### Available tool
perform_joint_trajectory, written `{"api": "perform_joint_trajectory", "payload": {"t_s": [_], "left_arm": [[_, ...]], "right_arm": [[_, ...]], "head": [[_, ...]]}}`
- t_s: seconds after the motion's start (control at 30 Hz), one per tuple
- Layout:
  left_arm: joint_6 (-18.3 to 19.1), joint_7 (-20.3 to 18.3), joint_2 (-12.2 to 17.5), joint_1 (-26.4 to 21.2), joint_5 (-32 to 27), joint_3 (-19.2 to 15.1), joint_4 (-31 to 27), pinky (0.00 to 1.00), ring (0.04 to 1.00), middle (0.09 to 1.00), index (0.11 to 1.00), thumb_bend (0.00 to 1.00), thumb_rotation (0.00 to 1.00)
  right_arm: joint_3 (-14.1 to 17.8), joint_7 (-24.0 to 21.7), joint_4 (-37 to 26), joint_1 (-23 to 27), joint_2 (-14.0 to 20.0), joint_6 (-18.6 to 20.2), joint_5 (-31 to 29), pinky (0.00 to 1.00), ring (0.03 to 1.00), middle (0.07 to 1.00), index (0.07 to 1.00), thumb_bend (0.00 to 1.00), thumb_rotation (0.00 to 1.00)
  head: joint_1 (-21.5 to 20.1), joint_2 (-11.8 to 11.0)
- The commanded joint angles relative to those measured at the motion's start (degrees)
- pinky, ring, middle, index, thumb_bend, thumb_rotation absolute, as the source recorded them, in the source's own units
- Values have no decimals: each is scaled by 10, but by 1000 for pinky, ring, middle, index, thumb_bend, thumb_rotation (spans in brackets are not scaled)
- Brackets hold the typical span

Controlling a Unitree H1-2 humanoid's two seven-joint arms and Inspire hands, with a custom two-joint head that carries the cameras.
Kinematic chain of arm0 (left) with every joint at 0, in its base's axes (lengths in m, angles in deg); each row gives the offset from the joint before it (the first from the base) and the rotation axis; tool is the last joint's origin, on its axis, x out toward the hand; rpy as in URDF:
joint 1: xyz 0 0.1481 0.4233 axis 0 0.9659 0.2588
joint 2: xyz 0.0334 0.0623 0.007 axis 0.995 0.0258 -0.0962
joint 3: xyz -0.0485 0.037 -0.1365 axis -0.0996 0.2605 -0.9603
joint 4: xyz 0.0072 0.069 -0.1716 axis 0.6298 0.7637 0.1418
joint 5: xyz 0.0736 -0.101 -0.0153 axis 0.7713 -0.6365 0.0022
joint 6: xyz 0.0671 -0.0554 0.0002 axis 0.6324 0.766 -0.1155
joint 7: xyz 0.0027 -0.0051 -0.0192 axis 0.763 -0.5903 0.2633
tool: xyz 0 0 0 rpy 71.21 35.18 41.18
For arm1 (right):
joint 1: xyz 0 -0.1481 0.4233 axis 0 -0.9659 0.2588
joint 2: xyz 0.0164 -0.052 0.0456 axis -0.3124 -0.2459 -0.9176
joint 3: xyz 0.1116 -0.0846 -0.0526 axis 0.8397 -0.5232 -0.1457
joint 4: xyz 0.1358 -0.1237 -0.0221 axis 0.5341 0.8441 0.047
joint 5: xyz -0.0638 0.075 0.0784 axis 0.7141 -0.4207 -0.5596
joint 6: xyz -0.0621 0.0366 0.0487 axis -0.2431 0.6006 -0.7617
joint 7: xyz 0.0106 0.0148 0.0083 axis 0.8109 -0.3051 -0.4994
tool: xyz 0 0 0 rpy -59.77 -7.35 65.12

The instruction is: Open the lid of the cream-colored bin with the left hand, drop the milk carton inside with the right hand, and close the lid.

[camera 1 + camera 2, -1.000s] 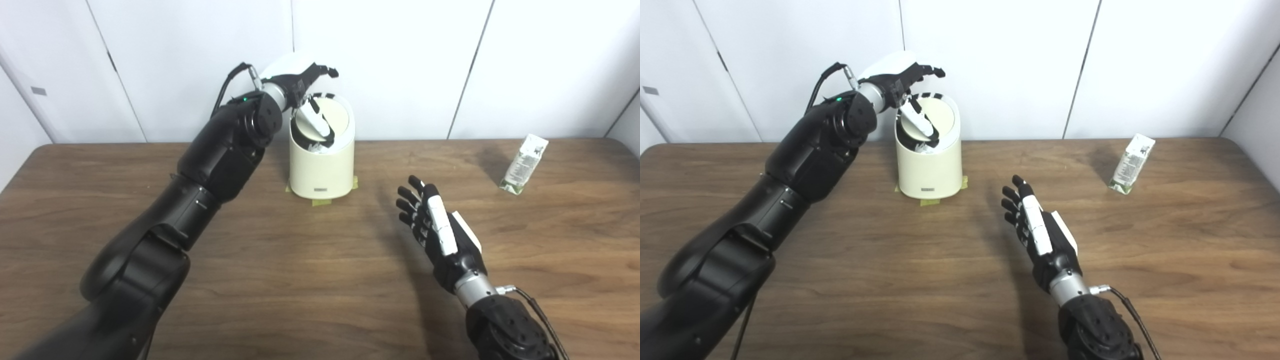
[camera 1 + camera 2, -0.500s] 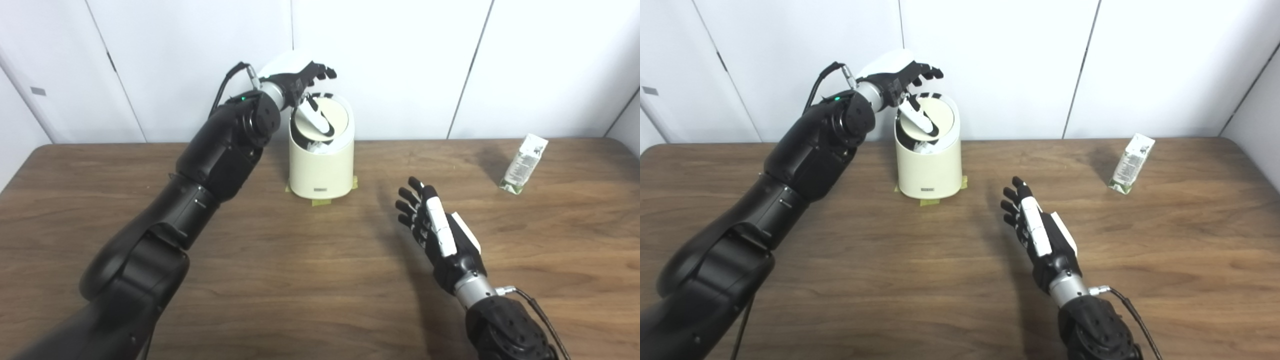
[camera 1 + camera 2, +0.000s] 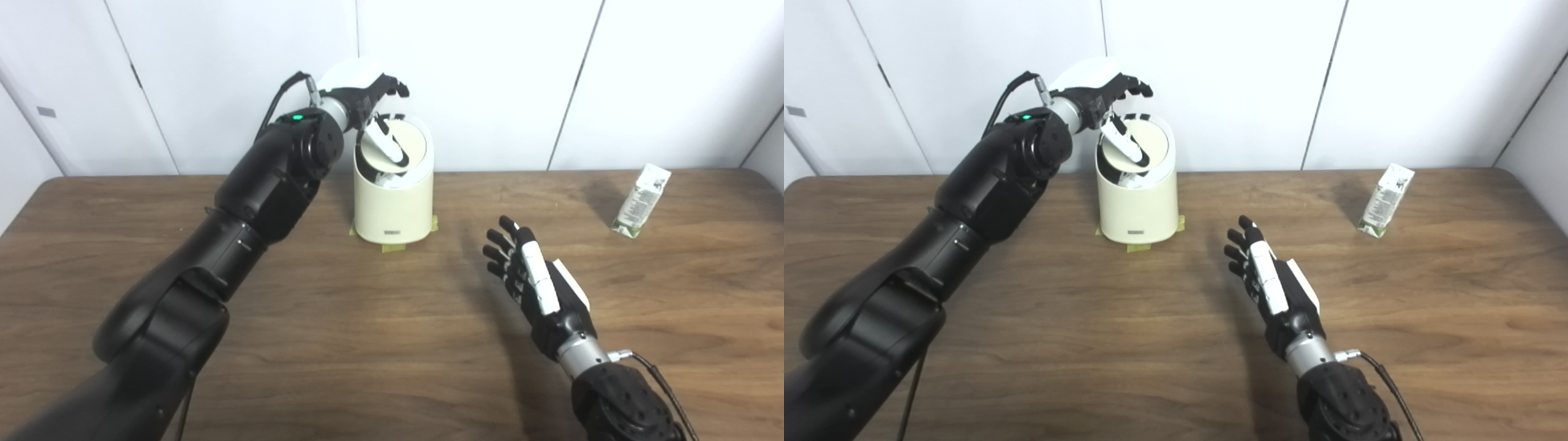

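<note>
the cream-colored bin [image 3: 394, 196] stands toward the back of the table [image 3: 343, 343], with yellow tape showing under its base, and everything here is placed from it. the left robot hand [image 3: 373, 107] is right on top of the bin, its thumb pressed down onto the round lid [image 3: 401, 142], which is tipped so that a dark gap shows at the lid's near-left edge; the other fingers are spread above the bin's back rim, holding nothing. so the first step looks part done at best: the lid is tilted up a little at the front but the opening is narrow, and i cannot tell whether it is wide enough for the carton. the milk carton [image 3: 641, 201] stands untouched, leaning a little, well to the right of the bin near the table's right edge. the right robot hand [image 3: 531, 278] hovers over the table in front of the bin and to its right, between the bin and the carton but closer to the viewer than either, fingers apart and empty, well apart from the carton. picking up the carton, dropping it in and closing the lid are all left to do.
</note>
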Motion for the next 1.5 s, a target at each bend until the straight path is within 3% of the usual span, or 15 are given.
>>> {"api": "perform_joint_trajectory", "payload": {"t_s": [0.0,0.53,0.63,0.77,0.87,0.93,1.07,1.17,1.23,1.33,1.47], "left_arm": [[-12,13,12,-33,23,8,-6,732,854,869,835,855,6],[-54,23,17,-15,85,58,-9,811,867,861,854,886,30],[-48,23,11,-15,62,33,-10,803,866,862,855,881,21],[1,-6,-13,-19,-31,-54,-14,766,874,879,837,872,0],[38,-21,-16,-25,-81,-107,-30,734,820,853,835,861,8],[44,-20,-10,-24,-99,-128,-43,708,801,840,843,808,108],[47,10,-4,-3,-130,-171,-90,658,773,820,863,620,440],[63,27,-11,15,-152,-200,-118,699,800,837,859,528,548],[85,38,-29,40,-195,-242,-145,769,843,864,864,496,676],[101,46,-42,79,-237,-277,-179,804,868,879,887,433,888],[120,65,-59,137,-272,-301,-235,842,900,914,928,463,974]], "right_arm": [[-2,-2,-19,13,5,-5,0,928,928,950,987,637,1000],[-8,4,-22,14,7,-4,-1,914,918,942,986,659,1000],[-7,3,-21,14,6,-4,-3,915,922,946,991,656,1000],[-9,4,-17,15,5,-5,-3,924,926,955,991,640,1000],[-7,6,-14,17,2,-5,-4,926,925,950,989,646,1000],[-5,8,-13,18,0,-5,-6,924,923,946,986,646,1000],[-7,10,-15,18,1,-5,-5,922,924,948,979,640,1000],[-6,11,-15,19,2,-5,-7,924,926,947,972,633,1000],[-4,10,-13,21,3,-4,-10,927,928,946,967,635,1000],[0,13,-12,25,0,-4,-8,914,921,930,937,640,1000],[6,18,-15,27,-4,-5,-5,889,909,919,917,645,1000]], "head": [[0,1],[-2,5],[-5,1],[-9,2],[-8,2],[-10,0],[-12,0],[-10,-3],[-11,-3],[-12,-5],[-13,-5]]}}
